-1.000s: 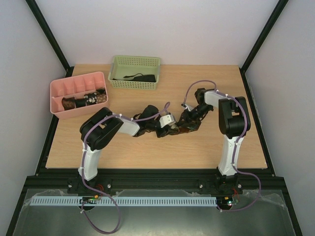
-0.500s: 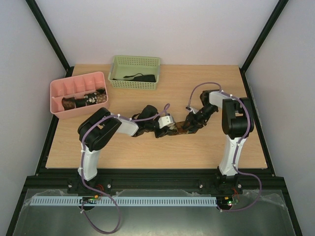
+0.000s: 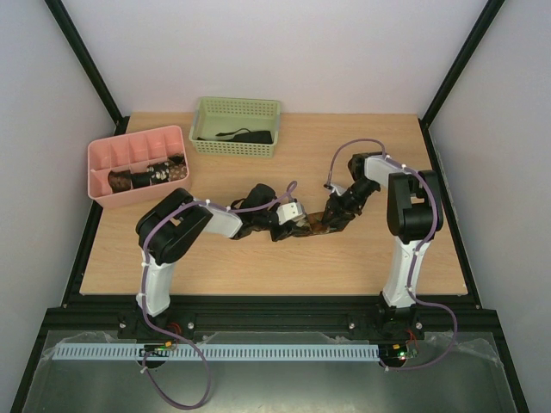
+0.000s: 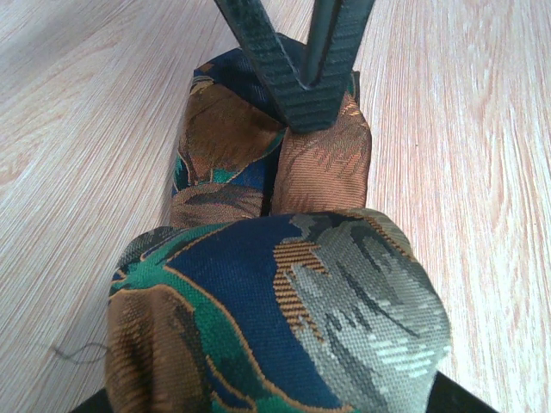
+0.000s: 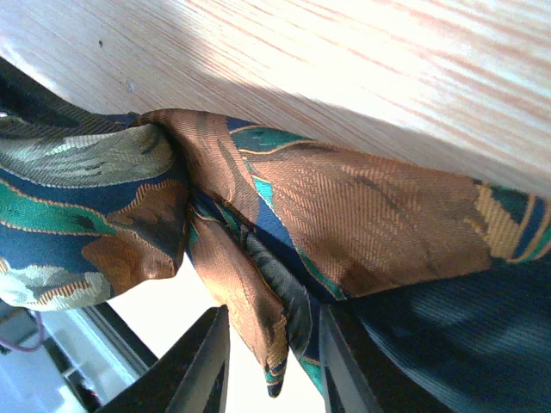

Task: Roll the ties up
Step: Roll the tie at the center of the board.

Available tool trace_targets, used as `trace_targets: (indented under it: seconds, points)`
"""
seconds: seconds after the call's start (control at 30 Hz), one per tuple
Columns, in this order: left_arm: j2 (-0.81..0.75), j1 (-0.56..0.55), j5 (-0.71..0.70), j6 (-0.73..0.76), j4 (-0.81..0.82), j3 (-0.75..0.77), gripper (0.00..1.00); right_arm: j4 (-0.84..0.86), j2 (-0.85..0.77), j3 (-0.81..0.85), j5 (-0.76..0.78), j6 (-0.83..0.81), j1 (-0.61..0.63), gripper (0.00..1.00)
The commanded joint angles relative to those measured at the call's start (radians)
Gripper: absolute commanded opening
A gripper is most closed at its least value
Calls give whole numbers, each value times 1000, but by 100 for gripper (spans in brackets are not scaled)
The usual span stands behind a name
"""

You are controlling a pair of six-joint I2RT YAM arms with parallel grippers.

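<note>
At the middle of the wooden surface (image 3: 215, 258), the left tool (image 3: 299, 226) and right tool (image 3: 325, 220) meet on one brown, blue and green tie (image 3: 313, 227). The left tool clamps its rolled part; the right tool pinches a loose fold just beyond. Far left, rolled ties (image 3: 148, 175) sit in a pink divided tray (image 3: 102, 159); a dark tie (image 3: 245, 136) lies in the green basket (image 3: 207, 112) at the back

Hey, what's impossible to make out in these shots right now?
- Left wrist view: the tie hides the fingers of the left tool; the frame's bottom edge cuts its roll.
- Top view: the left tool and right tool cover the tie; turns uncountable.
- Green basket: dark item inside too small to identify.
</note>
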Motion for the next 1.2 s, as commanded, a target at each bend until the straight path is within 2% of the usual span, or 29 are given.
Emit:
trace_targets:
  seconds: [0.0,0.07,0.1,0.2,0.43,0.5,0.63,0.93,1.17]
  points:
    - [24,10,-26,18,-98,-34,27,-69,-8,37,27,-15,4,23]
    - [26,10,-26,17,-98,-32,27,-83,5,39,12,-20,4,10]
    - [27,10,-28,16,-98,-32,28,-86,10,37,4,-22,4,8]
    - [26,10,-29,15,-99,-32,28,-90,16,21,-4,-24,5,9]
    - [25,8,-29,14,-101,-32,28,-97,24,-18,-24,-24,5,24]
    - [25,8,-30,14,-100,-33,28,-95,33,-19,-29,-24,4,21]
    - [26,8,-29,15,-101,-32,28,-89,40,24,-22,-19,4,3]
    - [45,16,-15,32,-103,-45,25,-75,35,142,-9,5,4,1]
    - [28,38,8,15,-68,-60,24,54,89,36,103,21,4,1]
